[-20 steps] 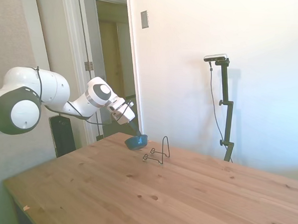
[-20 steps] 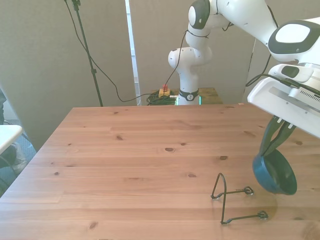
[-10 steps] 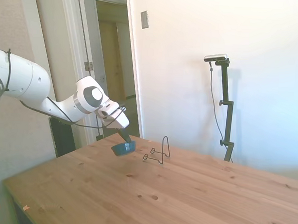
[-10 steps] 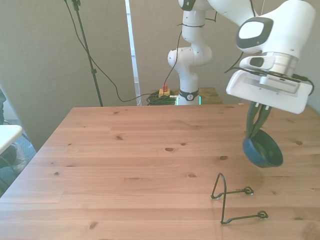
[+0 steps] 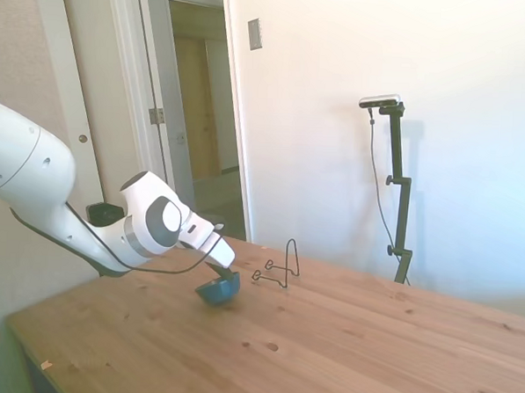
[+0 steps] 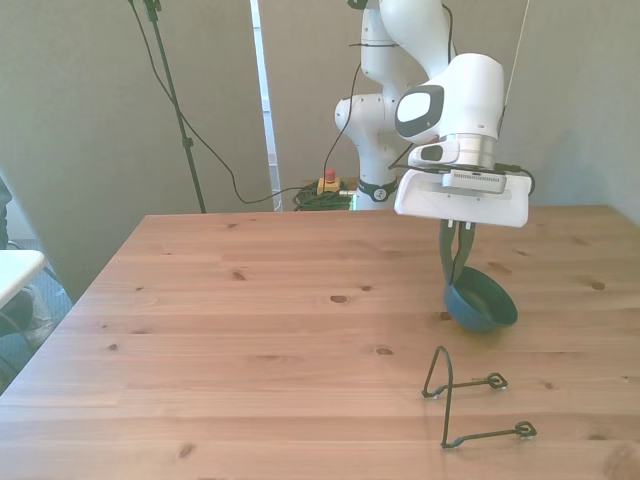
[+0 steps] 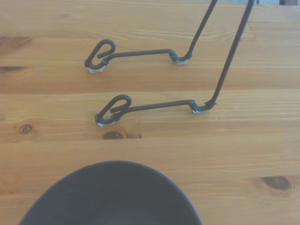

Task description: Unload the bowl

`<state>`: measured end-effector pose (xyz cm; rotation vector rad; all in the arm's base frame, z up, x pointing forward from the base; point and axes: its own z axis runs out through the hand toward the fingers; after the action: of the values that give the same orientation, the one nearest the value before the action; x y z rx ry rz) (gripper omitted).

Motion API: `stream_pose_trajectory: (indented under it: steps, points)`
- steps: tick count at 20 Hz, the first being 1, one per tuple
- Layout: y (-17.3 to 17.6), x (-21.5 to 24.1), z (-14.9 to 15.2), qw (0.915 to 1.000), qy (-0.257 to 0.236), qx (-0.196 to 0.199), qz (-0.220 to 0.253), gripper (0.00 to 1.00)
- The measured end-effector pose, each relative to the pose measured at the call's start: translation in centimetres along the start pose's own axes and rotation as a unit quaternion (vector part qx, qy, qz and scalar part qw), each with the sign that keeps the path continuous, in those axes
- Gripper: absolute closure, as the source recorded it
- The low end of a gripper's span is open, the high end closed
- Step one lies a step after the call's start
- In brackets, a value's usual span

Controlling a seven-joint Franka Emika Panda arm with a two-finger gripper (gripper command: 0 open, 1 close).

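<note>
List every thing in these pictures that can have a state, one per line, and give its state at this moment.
bowl: tilted, gripped at its rim, off the rack, low over the table or just touching it; cannot tell which.
claw: shut on the bowl's rim, pointing down.
wire rack: standing on the table, holding nothing, apart from the bowl.
door: open, in the side view.

wooden table [image 6: 220, 330], wire rack [image 6: 470, 400] standing on it (near one edge)
</note>
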<state>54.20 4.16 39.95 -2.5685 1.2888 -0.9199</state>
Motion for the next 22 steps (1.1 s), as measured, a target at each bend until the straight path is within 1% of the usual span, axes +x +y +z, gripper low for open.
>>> stream_pose_trajectory:
  steps: [3,4,7,16,18,22]
  points:
    - [1.4,0.4,0.6,0.9998,-0.009,0.001,0.019,1.00]
    - [1.7,0.4,0.8,0.9996,-0.014,-0.003,0.023,0.00]
    - [2.5,0.6,1.5,0.9990,-0.029,-0.010,0.032,0.00]
    - [2.7,1.4,1.2,0.9983,-0.048,-0.008,0.032,0.00]
    - [2.2,1.4,-0.1,0.9972,-0.065,-0.020,0.033,0.00]
    - [-0.4,3.3,-5.2,0.9943,-0.089,-0.047,0.035,0.00]
